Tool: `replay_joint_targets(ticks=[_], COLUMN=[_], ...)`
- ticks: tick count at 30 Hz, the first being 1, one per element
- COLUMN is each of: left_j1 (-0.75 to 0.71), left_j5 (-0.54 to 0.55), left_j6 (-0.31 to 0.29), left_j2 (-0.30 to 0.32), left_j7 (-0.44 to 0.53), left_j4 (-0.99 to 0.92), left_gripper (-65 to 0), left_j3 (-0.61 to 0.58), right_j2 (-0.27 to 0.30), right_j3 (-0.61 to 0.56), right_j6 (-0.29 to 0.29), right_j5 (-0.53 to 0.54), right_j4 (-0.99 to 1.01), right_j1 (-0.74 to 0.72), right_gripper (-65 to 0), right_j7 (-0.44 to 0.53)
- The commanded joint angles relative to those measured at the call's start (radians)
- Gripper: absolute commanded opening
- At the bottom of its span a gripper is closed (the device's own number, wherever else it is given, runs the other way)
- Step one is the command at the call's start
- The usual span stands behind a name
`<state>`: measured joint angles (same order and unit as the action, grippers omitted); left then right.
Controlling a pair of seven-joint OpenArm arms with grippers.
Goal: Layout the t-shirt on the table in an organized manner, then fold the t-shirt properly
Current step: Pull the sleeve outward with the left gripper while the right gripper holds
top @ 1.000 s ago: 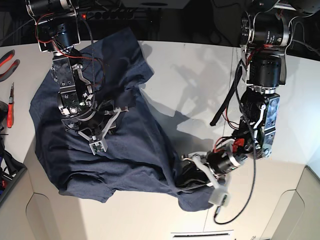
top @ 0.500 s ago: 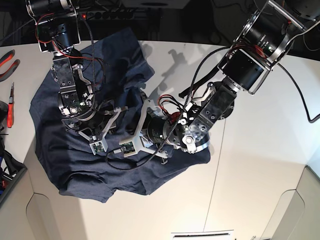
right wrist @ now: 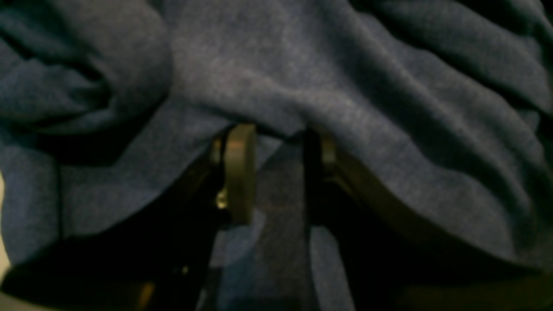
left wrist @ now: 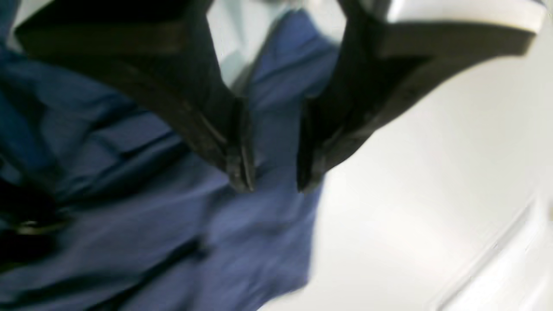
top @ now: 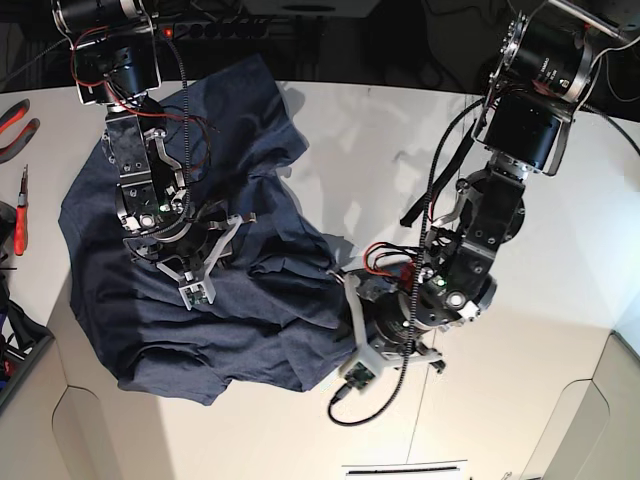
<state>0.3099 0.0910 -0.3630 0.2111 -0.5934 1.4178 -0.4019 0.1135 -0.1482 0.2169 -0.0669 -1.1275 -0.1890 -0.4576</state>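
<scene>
The dark navy t-shirt (top: pixel 250 310) lies rumpled across the left half of the white table (top: pixel 400 150), with no lettering showing. In the left wrist view my left gripper (left wrist: pixel 274 188) hangs open just above the t-shirt's (left wrist: pixel 129 224) edge, where cloth meets bare table (left wrist: pixel 432 172); nothing sits between its fingers. My right gripper (top: pixel 222 238) rests on the middle of the shirt. In its wrist view the right gripper (right wrist: pixel 276 172) has its fingers apart, with a ridge of t-shirt (right wrist: pixel 345 65) lying over their tips.
Red-handled pliers (top: pixel 15 120) and a red tool (top: pixel 20 215) lie at the table's left edge, above a dark bin (top: pixel 15 350). A power strip (top: pixel 240 30) sits behind the table. A dark seam (top: pixel 435 330) crosses the right half. Rounded cut-outs (top: pixel 70 400) mark the front edge.
My left arm carried a shirt corner from the lower right toward the middle, then pulled back right and opened, leaving the cloth folded inward. The right arm has not moved.
</scene>
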Motion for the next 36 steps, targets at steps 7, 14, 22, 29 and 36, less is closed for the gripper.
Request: replay_joint_targets(ticks=[7, 14, 22, 29, 36], left_j1=[-0.076, -0.127, -0.023, 0.005, 0.005], left_j5=[0.193, 0.209, 0.176, 0.217, 0.216], left_j6=[-0.098, -0.121, -0.098, -0.164, -0.192], left_j2=[0.006, 0.000, -0.040, -0.070, -0.095], left_j7=[-0.107, 0.047, 0.098, 0.104, 0.105], left_j4=[0.013, -0.042, -0.249, -0.272, -0.273], left_gripper=[-44.6, -44.6, -44.6, -44.6, -44.6], left_j3=[0.143, 0.152, 0.152, 0.152, 0.152], right_j2=[0.003, 0.003, 0.003, 0.003, 0.003], right_j3=[0.000, 0.000, 0.000, 0.000, 0.000], right_j6=[0.000, 0.000, 0.000, 0.000, 0.000], right_j5=[-0.019, -0.019, -0.019, -0.019, -0.019], right_j4=[0.010, 0.010, 0.010, 0.010, 0.010], right_j1=[0.002, 0.003, 0.004, 0.004, 0.004], right_gripper=[-46.1, -46.1, -46.1, -46.1, -46.1], right_j7=[-0.074, -0.076, -0.078, -0.078, -0.078])
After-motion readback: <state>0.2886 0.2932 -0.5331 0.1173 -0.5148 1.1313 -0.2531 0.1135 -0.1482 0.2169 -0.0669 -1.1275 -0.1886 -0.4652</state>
